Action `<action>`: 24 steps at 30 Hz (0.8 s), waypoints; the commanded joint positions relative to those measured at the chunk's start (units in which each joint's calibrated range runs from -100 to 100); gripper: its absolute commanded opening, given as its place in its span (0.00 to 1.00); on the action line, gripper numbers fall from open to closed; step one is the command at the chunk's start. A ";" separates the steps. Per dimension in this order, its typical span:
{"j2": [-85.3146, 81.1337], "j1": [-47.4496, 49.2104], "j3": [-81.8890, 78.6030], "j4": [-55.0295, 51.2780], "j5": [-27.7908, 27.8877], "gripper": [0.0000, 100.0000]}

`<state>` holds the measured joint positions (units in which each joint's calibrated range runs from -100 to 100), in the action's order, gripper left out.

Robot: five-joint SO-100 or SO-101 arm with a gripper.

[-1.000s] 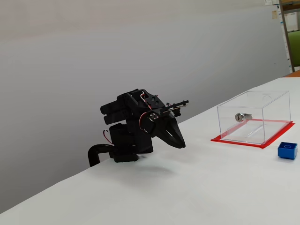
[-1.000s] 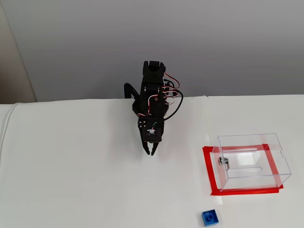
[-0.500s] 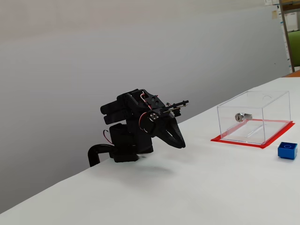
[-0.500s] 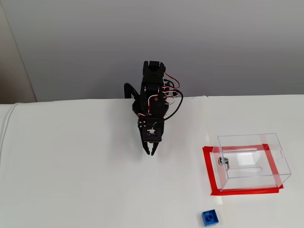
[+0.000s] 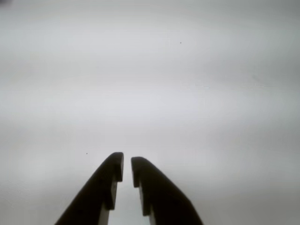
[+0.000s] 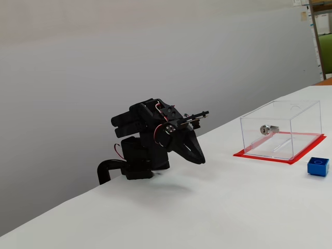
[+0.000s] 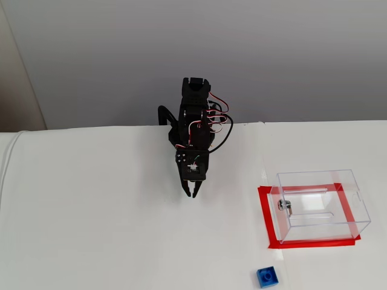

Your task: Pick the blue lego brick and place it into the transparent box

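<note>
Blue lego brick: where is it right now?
The blue lego brick sits on the table near the bottom edge of a fixed view, just outside the transparent box at its lower-left corner, far from the end effector.

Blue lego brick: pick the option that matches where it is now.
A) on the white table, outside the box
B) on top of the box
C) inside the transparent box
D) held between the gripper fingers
A: the blue lego brick lies on the table apart from the transparent box, and the gripper is folded near the arm's base, holding nothing.
</note>
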<state>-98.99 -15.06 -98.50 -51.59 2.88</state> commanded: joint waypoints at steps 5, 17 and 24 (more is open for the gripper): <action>-0.76 9.85 -0.60 -0.02 0.20 0.02; -0.76 24.93 -0.51 -0.02 0.20 0.02; -0.76 12.51 -0.14 -0.02 0.14 0.02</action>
<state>-98.99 2.14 -98.50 -51.59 2.83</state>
